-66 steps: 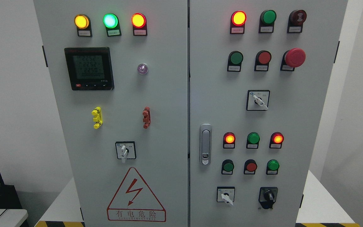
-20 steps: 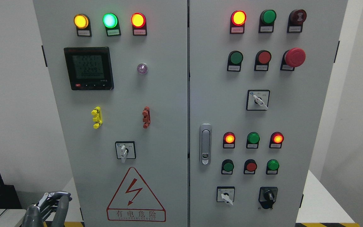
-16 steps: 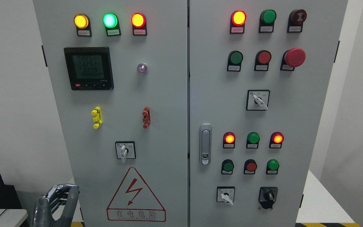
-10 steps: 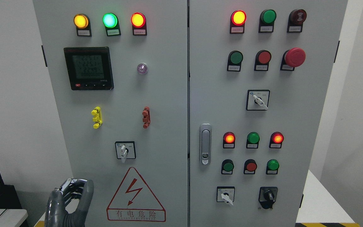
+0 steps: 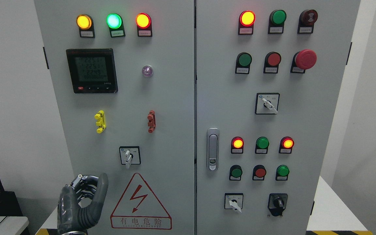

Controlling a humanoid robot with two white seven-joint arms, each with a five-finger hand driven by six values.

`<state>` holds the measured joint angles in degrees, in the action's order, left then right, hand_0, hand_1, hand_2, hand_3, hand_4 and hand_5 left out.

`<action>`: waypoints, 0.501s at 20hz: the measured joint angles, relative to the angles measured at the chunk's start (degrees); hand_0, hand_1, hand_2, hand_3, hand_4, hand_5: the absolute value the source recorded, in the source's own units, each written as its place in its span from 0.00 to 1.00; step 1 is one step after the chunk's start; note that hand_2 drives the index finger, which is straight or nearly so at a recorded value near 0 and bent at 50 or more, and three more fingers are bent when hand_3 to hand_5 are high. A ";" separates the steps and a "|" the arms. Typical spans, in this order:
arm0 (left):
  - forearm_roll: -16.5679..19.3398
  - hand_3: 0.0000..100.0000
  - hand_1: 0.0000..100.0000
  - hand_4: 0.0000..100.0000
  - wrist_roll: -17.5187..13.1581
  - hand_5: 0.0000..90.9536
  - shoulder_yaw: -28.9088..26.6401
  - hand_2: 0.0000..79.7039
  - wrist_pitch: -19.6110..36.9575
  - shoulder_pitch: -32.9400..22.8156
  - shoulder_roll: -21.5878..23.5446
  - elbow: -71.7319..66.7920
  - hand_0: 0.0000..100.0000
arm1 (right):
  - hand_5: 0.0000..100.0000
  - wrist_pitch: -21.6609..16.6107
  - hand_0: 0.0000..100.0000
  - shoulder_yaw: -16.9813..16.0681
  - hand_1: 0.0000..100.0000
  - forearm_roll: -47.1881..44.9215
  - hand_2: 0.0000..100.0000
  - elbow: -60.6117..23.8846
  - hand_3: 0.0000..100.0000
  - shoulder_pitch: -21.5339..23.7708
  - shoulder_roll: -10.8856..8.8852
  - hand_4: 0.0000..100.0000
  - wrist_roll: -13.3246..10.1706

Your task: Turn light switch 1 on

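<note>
My left hand [image 5: 83, 204], fingers curled and holding nothing, has risen into view at the cabinet's [image 5: 162, 107] lower left, so the switch [image 5: 129, 156] now sits just up-right of it, untouched.

A white platform [image 5: 333, 209] is carrying the grey cabinet [image 5: 181, 107], which is standing upright on it and taking up most of its width. Yellow-and-black hazard striping [image 5: 325, 232] is running along the platform's front edge, showing at both lower corners of the cabinet.
</note>
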<state>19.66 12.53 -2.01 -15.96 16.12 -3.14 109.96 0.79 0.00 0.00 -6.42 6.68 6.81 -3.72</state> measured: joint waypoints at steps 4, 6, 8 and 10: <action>0.91 0.71 0.43 0.75 0.87 0.73 1.30 0.71 -1.89 0.64 -0.48 0.16 0.18 | 0.00 0.00 0.12 0.00 0.39 0.00 0.00 0.00 0.00 0.00 0.00 0.00 0.00; 1.19 0.72 0.44 0.75 2.01 0.73 1.90 0.71 -2.67 0.82 -0.66 0.20 0.18 | 0.00 0.00 0.12 0.00 0.39 0.00 0.00 0.00 0.00 0.00 -0.01 0.00 0.00; 1.37 0.72 0.46 0.75 2.97 0.73 2.44 0.70 -3.19 0.96 -0.81 0.24 0.17 | 0.00 0.00 0.12 0.00 0.39 0.00 0.00 0.00 0.00 0.00 -0.01 0.00 0.00; 1.50 0.71 0.46 0.75 3.71 0.73 2.92 0.70 -3.52 1.12 -0.96 0.25 0.17 | 0.00 0.00 0.12 0.00 0.39 0.00 0.00 0.00 0.00 0.00 -0.01 0.00 0.00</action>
<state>21.16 16.24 0.91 -19.48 17.24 -4.10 110.21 0.78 0.00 0.00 -6.42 6.68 6.80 -3.72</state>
